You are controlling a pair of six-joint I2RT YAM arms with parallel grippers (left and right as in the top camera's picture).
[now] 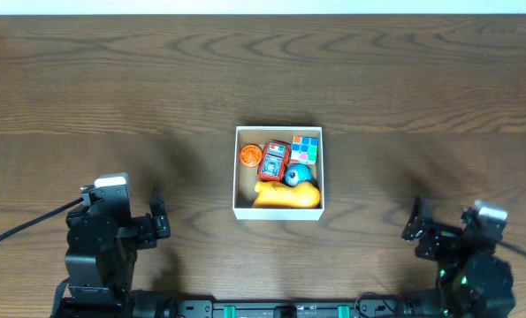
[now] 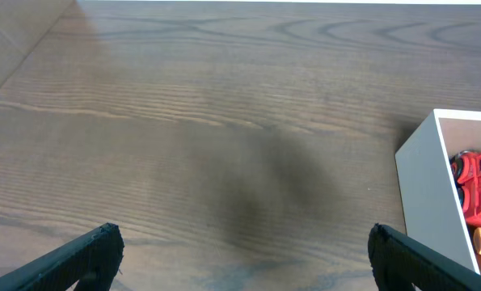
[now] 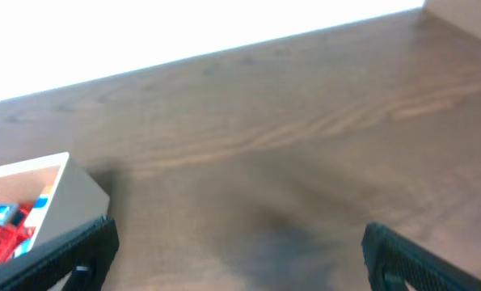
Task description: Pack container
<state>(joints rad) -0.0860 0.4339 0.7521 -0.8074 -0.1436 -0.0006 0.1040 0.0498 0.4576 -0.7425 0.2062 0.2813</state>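
The container [image 1: 278, 213], a small white-walled box with a brown inside, sits at the table's middle. It holds an orange round toy [image 1: 250, 155], a red toy [image 1: 273, 160], a colour cube [image 1: 305, 148], a blue ball [image 1: 295, 175] and a yellow duck [image 1: 285, 194]. My left gripper [image 1: 159, 219] is open and empty, left of the box near the front edge; its wrist view [image 2: 242, 255] shows the box wall [image 2: 422, 194] at right. My right gripper [image 1: 415, 221] is open and empty, right of the box; its wrist view [image 3: 236, 246] shows the box corner [image 3: 74, 198] at left.
The dark wooden table [image 1: 112, 97] stretches all round the box with nothing else on it. A pale strip runs along its far edge [image 1: 263, 5]. Both arm bases stand at the front corners.
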